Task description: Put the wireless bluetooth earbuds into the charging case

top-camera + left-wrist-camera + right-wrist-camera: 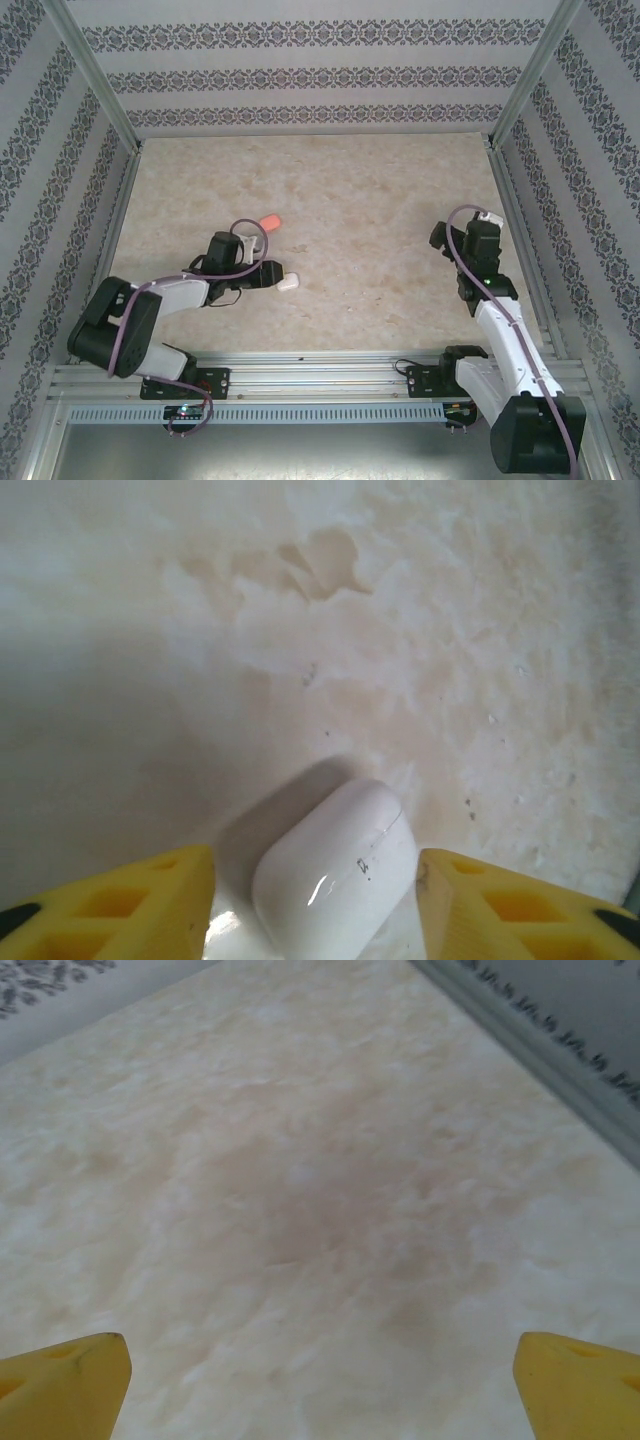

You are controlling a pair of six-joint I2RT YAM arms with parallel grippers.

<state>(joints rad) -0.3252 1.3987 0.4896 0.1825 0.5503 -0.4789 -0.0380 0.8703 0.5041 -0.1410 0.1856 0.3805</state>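
On the table, between the left fingers: the white case [335, 880] lies flat with its lid shut, a thin seam across the shell.
Place from above: the white case [288, 282] sits at 3 o'clock of the left gripper [270, 277], left of the table's middle.
Pink case: the pink case [270, 221] lies at 11 o'clock of the white one, near it but apart; it looks shut, though it is too small to be sure.
Earbuds: if they sit inside the cases, the lids hide them, so I cannot tell.
Left jaws: parted to either side of the white case, with a gap showing at the left finger [150, 900], so they do not clamp it.
Right jaws: the right gripper [468, 225] is at 3 o'clock, well apart from both cases, spread wide over bare table [320, 1210] with nothing between its fingers.
Done, as I judge: the white case looks loaded, closed and set down.
Left, as I judge: little or nothing, beyond drawing the left arm clear and checking the pink case.
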